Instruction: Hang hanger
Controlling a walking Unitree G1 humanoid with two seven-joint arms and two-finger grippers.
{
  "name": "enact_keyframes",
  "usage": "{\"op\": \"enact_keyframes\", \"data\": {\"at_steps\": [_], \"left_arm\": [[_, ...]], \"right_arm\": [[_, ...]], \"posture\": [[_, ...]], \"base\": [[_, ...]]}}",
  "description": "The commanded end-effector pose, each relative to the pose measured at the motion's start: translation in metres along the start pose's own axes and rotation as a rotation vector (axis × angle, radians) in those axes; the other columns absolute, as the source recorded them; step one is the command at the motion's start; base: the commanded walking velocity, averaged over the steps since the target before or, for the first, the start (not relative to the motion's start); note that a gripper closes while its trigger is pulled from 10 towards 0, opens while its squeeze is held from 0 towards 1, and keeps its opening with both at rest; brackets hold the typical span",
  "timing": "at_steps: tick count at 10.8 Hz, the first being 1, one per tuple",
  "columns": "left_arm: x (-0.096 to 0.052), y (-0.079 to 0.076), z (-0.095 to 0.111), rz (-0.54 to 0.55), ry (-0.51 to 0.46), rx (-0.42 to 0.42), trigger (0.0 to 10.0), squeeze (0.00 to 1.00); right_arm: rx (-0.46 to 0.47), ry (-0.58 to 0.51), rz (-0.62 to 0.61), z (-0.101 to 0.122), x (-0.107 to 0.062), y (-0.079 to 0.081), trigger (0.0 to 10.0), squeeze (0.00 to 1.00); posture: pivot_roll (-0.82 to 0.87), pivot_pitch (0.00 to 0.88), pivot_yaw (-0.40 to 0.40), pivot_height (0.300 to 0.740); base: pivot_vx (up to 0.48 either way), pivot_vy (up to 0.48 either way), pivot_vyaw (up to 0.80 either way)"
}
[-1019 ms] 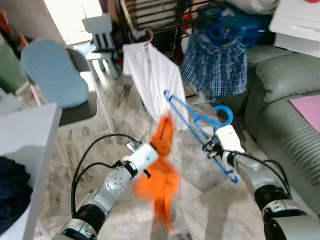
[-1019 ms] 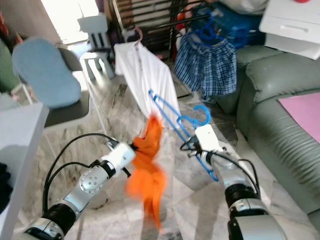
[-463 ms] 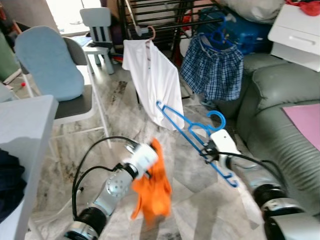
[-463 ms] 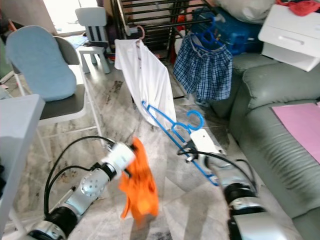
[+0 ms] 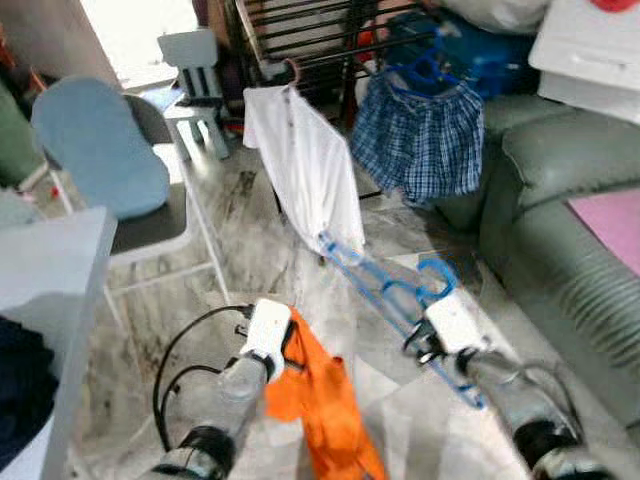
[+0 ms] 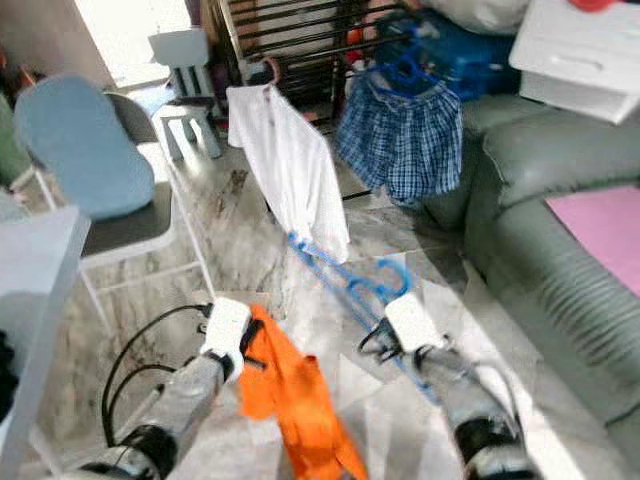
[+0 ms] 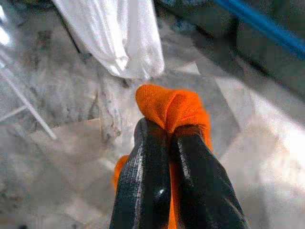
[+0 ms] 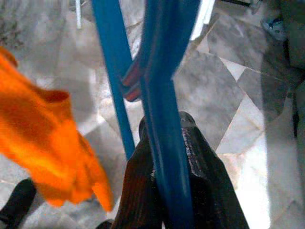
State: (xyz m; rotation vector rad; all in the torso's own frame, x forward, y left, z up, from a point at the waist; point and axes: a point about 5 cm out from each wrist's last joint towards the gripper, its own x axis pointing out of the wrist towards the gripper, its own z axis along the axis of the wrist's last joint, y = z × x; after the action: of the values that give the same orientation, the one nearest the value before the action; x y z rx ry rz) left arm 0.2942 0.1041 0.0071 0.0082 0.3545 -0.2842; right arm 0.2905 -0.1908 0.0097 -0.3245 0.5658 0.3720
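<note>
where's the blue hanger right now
The blue hanger is clamped in the right gripper, held low over the marble floor, just right of the orange garment and below the hanging white shirt.

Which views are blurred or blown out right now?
Left eye view: window top left is blown out; right gripper and blue hanger smear with motion. Right eye view: the same, with the orange cloth soft at its edges. Left wrist view: fingers fairly sharp, floor behind blurred. Right wrist view: the hanger and cloth are out of focus, with glare on the tiles.
</note>
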Motion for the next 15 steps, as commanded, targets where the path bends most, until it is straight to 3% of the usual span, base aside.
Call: {"op": "enact_keyframes", "data": {"at_steps": [1, 2, 3, 5, 9, 10, 11, 12, 13, 14, 15], "left_arm": [[0.005, 0.014, 0.022, 0.041, -0.086, -0.026, 10.0, 0.0], [0.009, 0.018, 0.037, 0.043, -0.143, -0.005, 10.0, 0.0], [0.012, 0.023, 0.052, 0.087, -0.188, -0.024, 10.0, 0.0], [0.014, 0.024, 0.07, 0.092, -0.274, -0.041, 10.0, 0.0], [0.005, 0.023, 0.052, 0.193, -0.27, -0.076, 10.0, 0.0], [0.003, 0.024, 0.048, 0.205, -0.265, -0.06, 10.0, 0.0], [-0.002, 0.035, 0.049, 0.227, -0.287, -0.009, 10.0, 0.0], [-0.005, 0.041, 0.051, 0.236, -0.294, 0.023, 10.0, 0.0], [-0.008, 0.044, 0.056, 0.179, -0.316, 0.126, 10.0, 0.0], [-0.01, 0.047, 0.06, 0.106, -0.325, 0.345, 10.0, 0.0], [-0.012, 0.048, 0.06, 0.046, -0.312, 0.485, 10.0, 0.0]], "right_arm": [[0.003, -0.038, 0.027, 0.01, 0.002, 0.011, 10.0, 0.0], [-0.026, -0.034, 0.049, 0.007, 0.002, 0.017, 10.0, 0.0], [-0.111, -0.021, 0.065, 0.005, -0.003, 0.012, 10.0, 0.0], [-0.125, -0.031, 0.042, 0.018, -0.004, -0.006, 10.0, 0.0], [-0.287, 0.006, 0.196, 0.033, 0.01, 0.017, 10.0, 0.0], [-0.289, 0.018, 0.217, 0.034, 0.013, 0.022, 10.0, 0.0], [-0.315, 0.013, 0.249, 0.036, 0.016, 0.032, 10.0, 0.0], [-0.329, 0.008, 0.243, 0.037, 0.016, 0.032, 10.0, 0.0], [-0.32, 0.014, 0.216, 0.036, 0.015, 0.023, 10.0, 0.0], [-0.335, 0.028, 0.186, 0.031, 0.009, 0.009, 10.0, 0.0], [-0.36, 0.052, 0.178, 0.025, 0.004, -0.001, 10.0, 0.0]], "posture": [[-0.31, 0.0, 0.141, 0.74], [-0.29, 0.0, 0.122, 0.74], [-0.27, 0.0, 0.115, 0.74], [-0.24, 0.0, 0.055, 0.74], [-0.1, 0.0, -0.171, 0.74], [-0.09, 0.0, -0.178, 0.74], [-0.05, 0.0, -0.163, 0.74], [-0.05, 0.0, -0.14, 0.74], [-0.06, 0.0, -0.102, 0.74], [-0.07, 0.0, -0.072, 0.74], [-0.08, 0.0, -0.055, 0.74]], "base": [[0.0, 0.0, 0.0], [0.0, 0.0, 0.0], [0.0, 0.0, 0.0], [0.0, 0.0, 0.0], [0.0, 0.0, 0.0], [0.0, 0.0, 0.0], [0.0, 0.0, 0.0], [0.0, 0.0, 0.0], [0.0, 0.0, 0.0], [0.0, 0.0, 0.0], [0.0, 0.0, 0.0]]}}
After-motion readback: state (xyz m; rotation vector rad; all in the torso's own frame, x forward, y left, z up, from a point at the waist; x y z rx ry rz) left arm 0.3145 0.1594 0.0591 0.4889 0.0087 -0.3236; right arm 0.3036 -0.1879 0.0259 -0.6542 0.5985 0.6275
